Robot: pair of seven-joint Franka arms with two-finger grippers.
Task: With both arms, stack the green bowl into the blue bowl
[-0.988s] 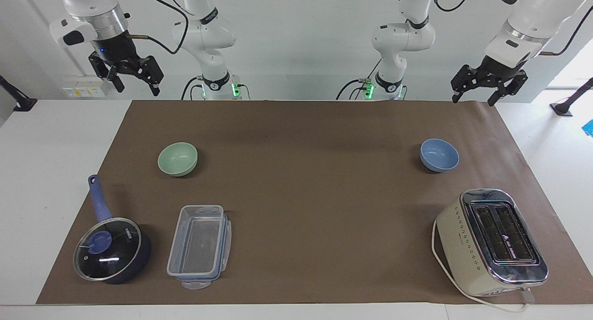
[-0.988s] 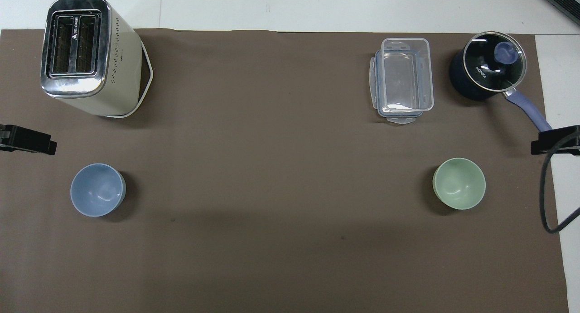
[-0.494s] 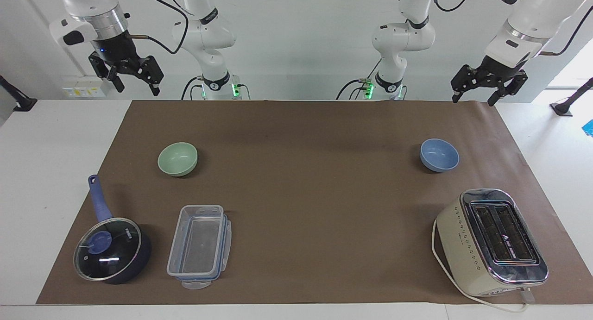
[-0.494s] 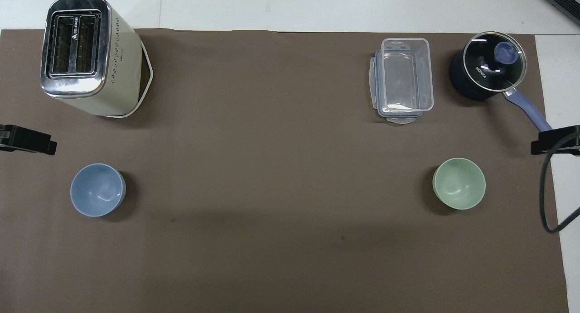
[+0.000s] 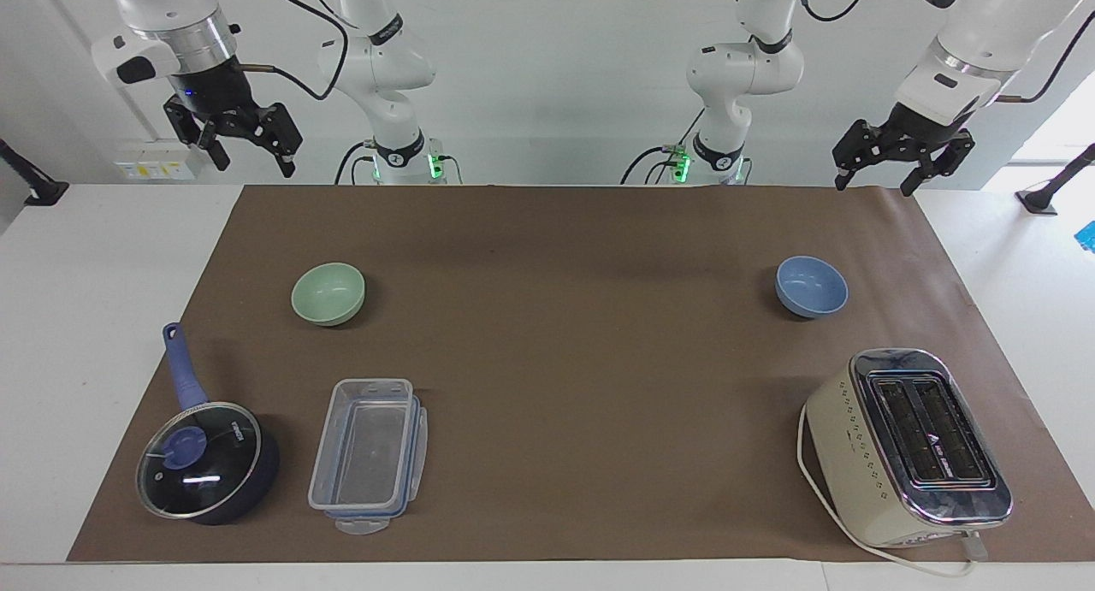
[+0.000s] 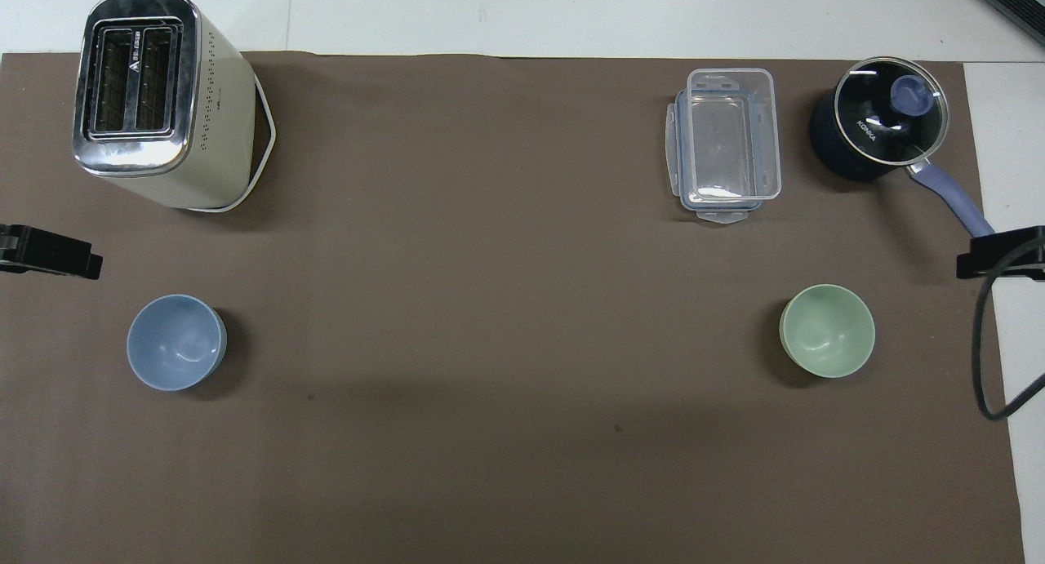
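Overhead, the right claw (image 5: 248, 150) and left claw (image 5: 879, 174) hung spread and empty above the mat's right and left ends. Well below each, the green bowl (image 5: 328, 293) and blue bowl (image 5: 811, 286) sat upright, apparently one per arm.

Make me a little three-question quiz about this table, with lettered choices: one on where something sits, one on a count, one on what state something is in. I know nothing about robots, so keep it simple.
1. Where is the green bowl?
A. inside the blue bowl
B. on the brown mat toward the right arm's end, nearer the robots than the clear container
C. on top of the toaster

2. How many bowls are on the table?
A. one
B. two
C. four

3. What state is the saucepan in?
A. covered by a glass lid
B. uncovered
C. tipped on its side

Answers:
1 B: it stands alone on the mat, higher in the facing view than the clear container.
2 B: only the green bowl and the blue bowl.
3 A: a glass lid with a blue knob sits on it.
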